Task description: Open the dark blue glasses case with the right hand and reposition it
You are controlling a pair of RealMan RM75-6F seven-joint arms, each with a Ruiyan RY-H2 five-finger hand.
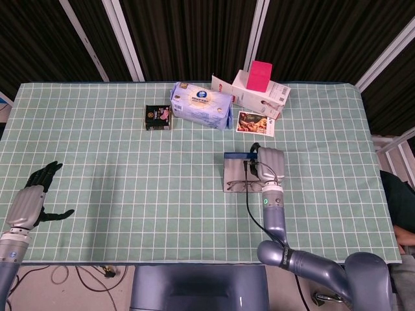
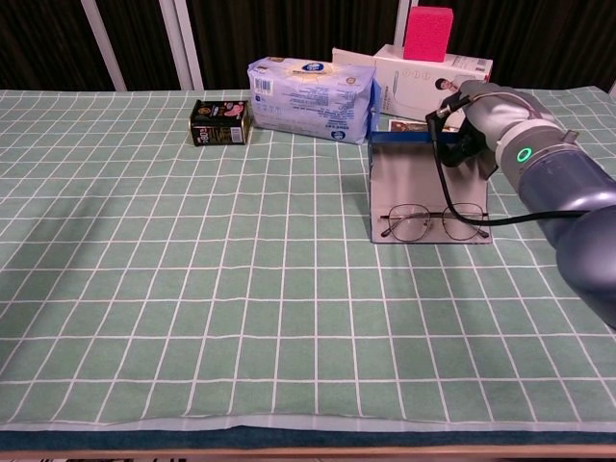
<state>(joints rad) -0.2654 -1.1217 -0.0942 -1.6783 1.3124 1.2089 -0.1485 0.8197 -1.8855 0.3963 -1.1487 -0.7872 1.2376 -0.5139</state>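
Note:
The dark blue glasses case lies open right of the table's middle, its grey inside showing. Its blue far edge is raised, so the case tilts toward me. A pair of thin-framed glasses rests along the case's near edge. My right hand grips the case at its raised far right corner, a black cable running down over it. At the table's near left corner my left hand holds nothing, fingers apart, far from the case.
Along the back stand a blue-white wipes pack, a small black box and a white carton with a pink block on top. A picture card lies just behind the case.

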